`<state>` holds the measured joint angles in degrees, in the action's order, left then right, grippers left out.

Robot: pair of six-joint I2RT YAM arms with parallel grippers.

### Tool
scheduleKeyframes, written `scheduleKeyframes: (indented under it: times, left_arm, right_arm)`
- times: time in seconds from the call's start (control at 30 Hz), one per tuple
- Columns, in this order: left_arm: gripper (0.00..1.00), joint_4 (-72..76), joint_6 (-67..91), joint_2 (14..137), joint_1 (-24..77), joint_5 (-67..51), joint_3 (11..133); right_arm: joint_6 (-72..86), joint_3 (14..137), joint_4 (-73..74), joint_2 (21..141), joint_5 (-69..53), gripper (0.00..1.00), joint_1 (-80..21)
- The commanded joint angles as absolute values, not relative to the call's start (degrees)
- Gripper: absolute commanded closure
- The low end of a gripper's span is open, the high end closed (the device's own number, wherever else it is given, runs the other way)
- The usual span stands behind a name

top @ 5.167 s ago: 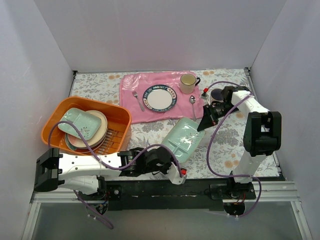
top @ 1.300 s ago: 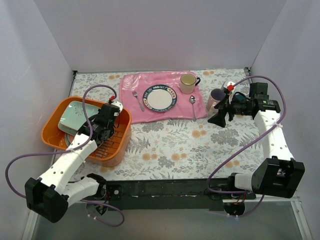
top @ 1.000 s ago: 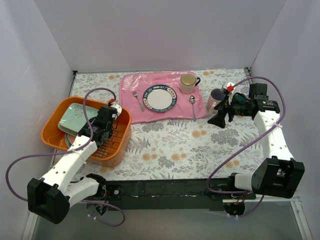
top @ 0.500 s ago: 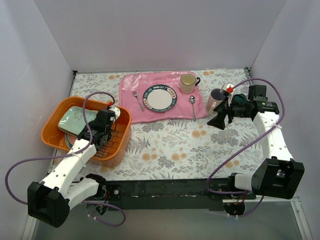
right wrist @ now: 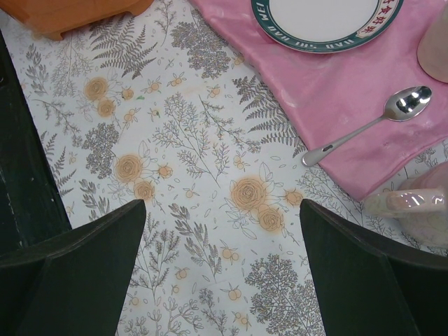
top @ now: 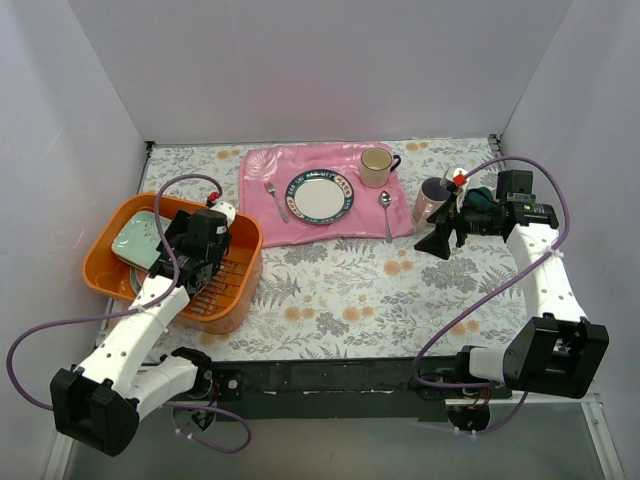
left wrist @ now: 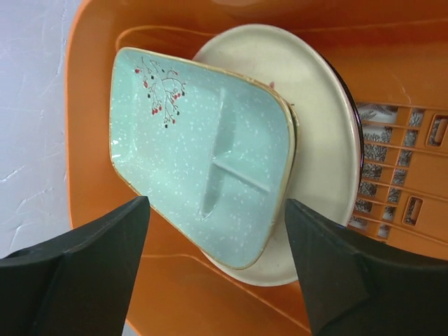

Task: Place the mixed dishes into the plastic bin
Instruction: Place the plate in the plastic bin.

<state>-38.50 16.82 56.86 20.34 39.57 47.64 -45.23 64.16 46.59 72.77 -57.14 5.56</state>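
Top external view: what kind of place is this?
Likely a robot test booth staged as a dining table: plain white walls, a floral tablecloth, and an orange rectangular plastic bin.

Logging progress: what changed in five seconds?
The pale green tray went from mid-table into the orange bin; the left end effector let go, open above it. The right arm drew back to the right, right end effector open by the pink mug; pink mat setting unchanged.
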Motion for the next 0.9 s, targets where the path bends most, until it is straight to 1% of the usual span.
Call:
scheduleKeyframes:
  times: [0.0,0.07,0.1,0.17,0.23,0.57,0.87]
  left_arm:
    - [0.18,-41.1,20.6,55.5,20.0,38.5,52.3]
    - [0.14,-41.7,21.6,55.4,20.0,37.9,53.3]
    - [0.10,-42.6,22.2,55.5,20.0,36.8,54.7]
    - [0.04,-43.2,24.3,55.5,20.0,35.8,56.1]
    - [0.02,-44.3,26.4,55.5,20.0,33.8,58.2]
    - [0.02,-46.7,35.4,55.5,20.0,23.0,66.7]
    - [0.02,-46.1,43.0,54.8,20.0,14.9,71.3]
  right_arm:
    - [-45.6,64.8,47.0,71.5,-58.4,0.01,5.5]
    - [-45.7,64.9,47.0,71.6,-58.3,0.01,5.5]
    - [-45.7,65.0,47.0,71.6,-58.3,0.01,5.5]
    - [-45.8,65.0,47.2,71.6,-58.2,0.01,5.5]
    - [-45.9,65.1,47.2,71.6,-58.0,0.02,5.5]
    - [-46.7,67.1,48.6,72.1,-57.0,0.01,5.5]
    - [-47.8,70.2,49.7,72.5,-53.6,0.01,5.5]
